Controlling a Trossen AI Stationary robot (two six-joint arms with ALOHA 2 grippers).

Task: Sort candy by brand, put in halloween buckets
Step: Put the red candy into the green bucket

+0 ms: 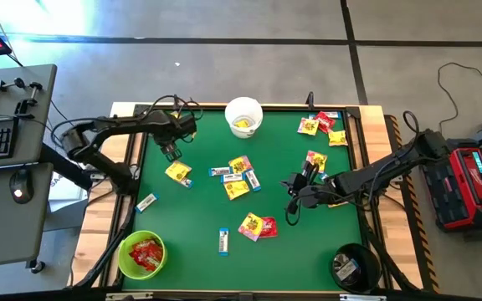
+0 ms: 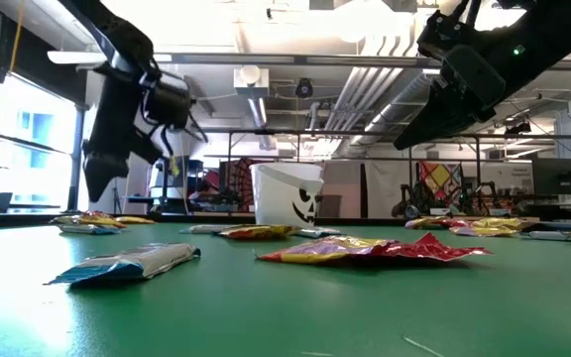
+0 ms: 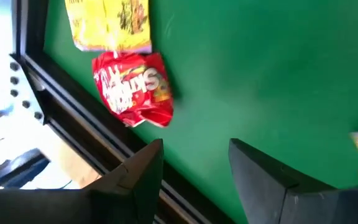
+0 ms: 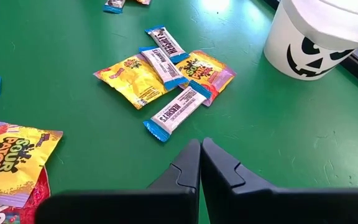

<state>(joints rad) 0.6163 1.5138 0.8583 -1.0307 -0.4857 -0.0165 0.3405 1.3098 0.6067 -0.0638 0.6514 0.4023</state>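
Observation:
Candy lies scattered flat on the green table (image 1: 199, 209): yellow packets, red packets and narrow white-and-blue bars (image 4: 173, 111). A middle cluster (image 1: 238, 176) has yellow packets (image 4: 135, 79) with bars lying on them. The white bucket (image 1: 243, 115) stands at the far edge, the lime green bucket (image 1: 141, 254) with red packets at the near left, and the black bucket (image 1: 354, 266) with a bar at the near right. My left gripper (image 1: 171, 153) hovers open at the far left, above bare table. My right gripper (image 1: 293, 201) is shut and empty, right of the middle cluster.
A raised black frame (image 3: 73, 118) borders the table; a red packet (image 3: 132, 87) and a yellow one (image 3: 107, 22) lie close to it. More packets sit at the far right (image 1: 320, 125) and near middle (image 1: 256, 226). A keyboard desk stands to the left, a red case to the right.

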